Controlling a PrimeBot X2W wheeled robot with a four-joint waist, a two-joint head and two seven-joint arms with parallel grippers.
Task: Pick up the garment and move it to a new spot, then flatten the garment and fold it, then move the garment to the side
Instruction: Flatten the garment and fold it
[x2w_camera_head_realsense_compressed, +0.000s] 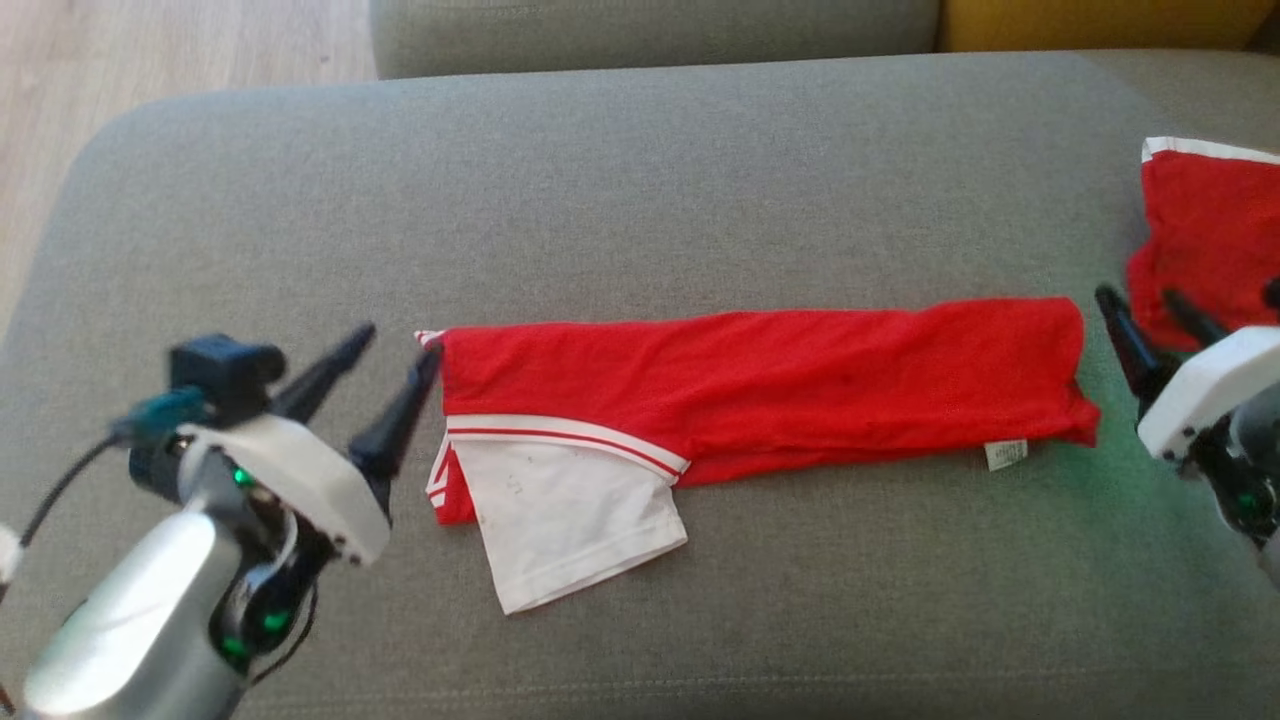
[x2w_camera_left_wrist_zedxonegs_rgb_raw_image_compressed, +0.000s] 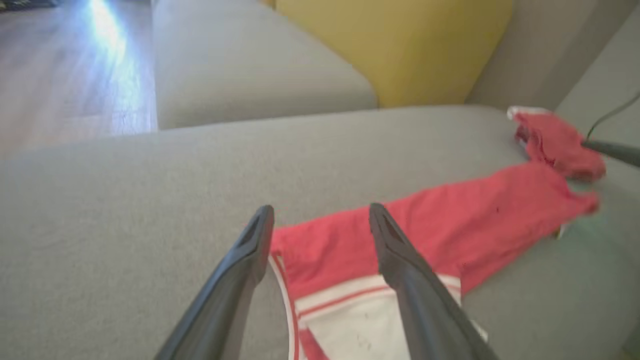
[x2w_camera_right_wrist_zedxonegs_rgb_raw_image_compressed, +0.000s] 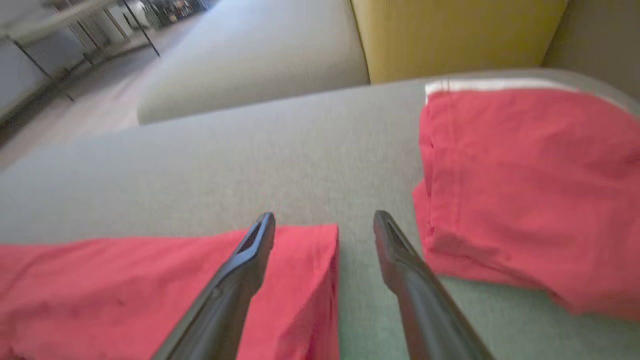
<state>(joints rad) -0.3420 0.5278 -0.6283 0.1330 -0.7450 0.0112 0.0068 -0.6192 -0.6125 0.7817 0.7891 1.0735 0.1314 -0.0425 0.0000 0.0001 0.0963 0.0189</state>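
The garment (x2w_camera_head_realsense_compressed: 800, 385), red with a white sleeve (x2w_camera_head_realsense_compressed: 570, 520) and a white-and-red striped band, lies folded into a long flat strip across the grey sofa seat (x2w_camera_head_realsense_compressed: 640, 180). My left gripper (x2w_camera_head_realsense_compressed: 398, 342) stands open at the strip's left end, its fingertips beside the cloth edge with nothing between them. In the left wrist view the left gripper (x2w_camera_left_wrist_zedxonegs_rgb_raw_image_compressed: 321, 209) hovers over the garment (x2w_camera_left_wrist_zedxonegs_rgb_raw_image_compressed: 450, 220) near the sleeve. My right gripper (x2w_camera_head_realsense_compressed: 1137, 295) is open just off the strip's right end. In the right wrist view the right gripper (x2w_camera_right_wrist_zedxonegs_rgb_raw_image_compressed: 325, 216) straddles that end of the garment (x2w_camera_right_wrist_zedxonegs_rgb_raw_image_compressed: 150, 280).
A second red cloth with a white edge (x2w_camera_head_realsense_compressed: 1210, 240) lies at the seat's right side, close to my right gripper (x2w_camera_right_wrist_zedxonegs_rgb_raw_image_compressed: 525, 190). A yellow cushion (x2w_camera_head_realsense_compressed: 1100, 22) and the grey backrest (x2w_camera_head_realsense_compressed: 650, 30) stand behind. Wooden floor (x2w_camera_head_realsense_compressed: 150, 50) lies beyond the seat's left edge.
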